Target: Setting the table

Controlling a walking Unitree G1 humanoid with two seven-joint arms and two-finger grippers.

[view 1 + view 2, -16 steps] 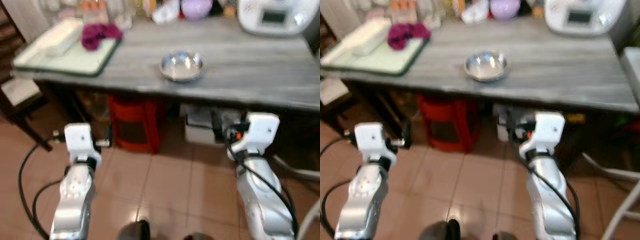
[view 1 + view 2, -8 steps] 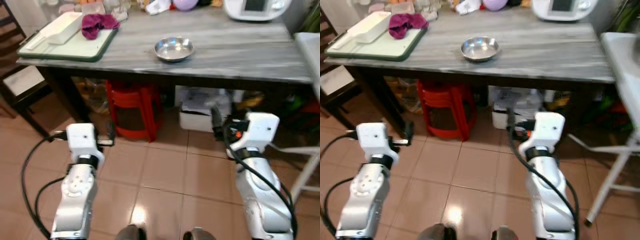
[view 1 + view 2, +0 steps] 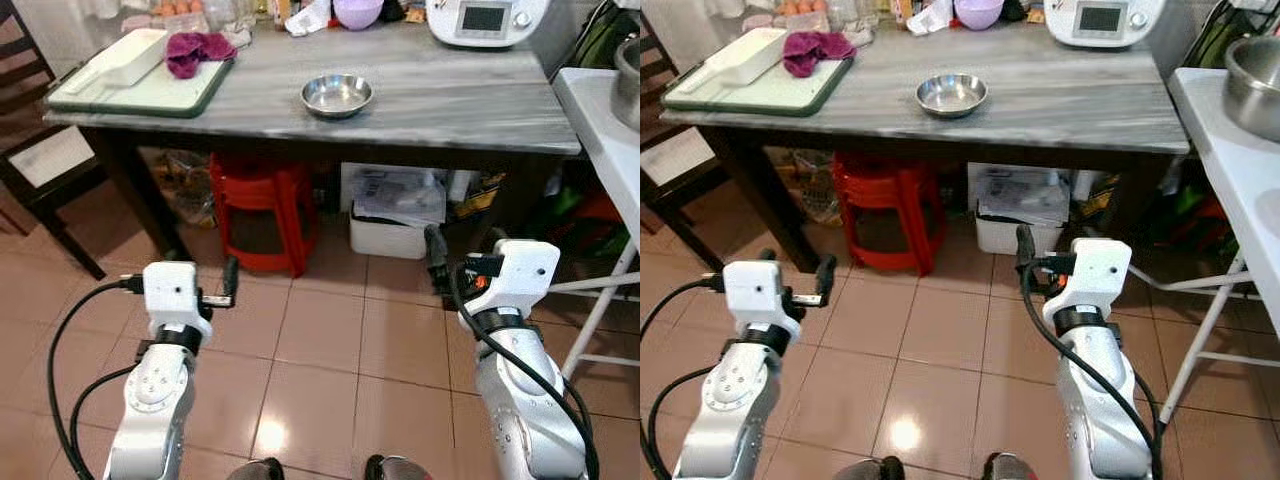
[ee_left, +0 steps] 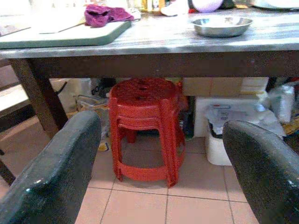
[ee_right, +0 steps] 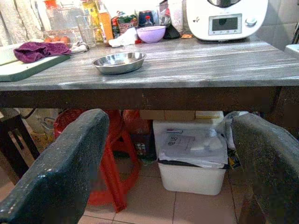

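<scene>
From the head, left eye: one shallow round steel bowl (image 3: 337,95) sits alone mid-front on the grey wood-grain tabletop (image 3: 470,95), well apart from the green tray (image 3: 140,90) holding one crumpled magenta cloth (image 3: 198,47). Both arms are held out level over the tiled floor.

Right eye: one white kitchen appliance (image 3: 1102,18) and one lilac bowl (image 3: 979,12) stand at the back.

Left wrist: left pincer (image 4: 161,163) gapes wide, empty, facing the stacked red plastic stools (image 4: 145,126).

Right wrist: right pincer (image 5: 180,158) equally wide, empty, above tabletop height. Raising either arm from here would clear the table's edge.
</scene>
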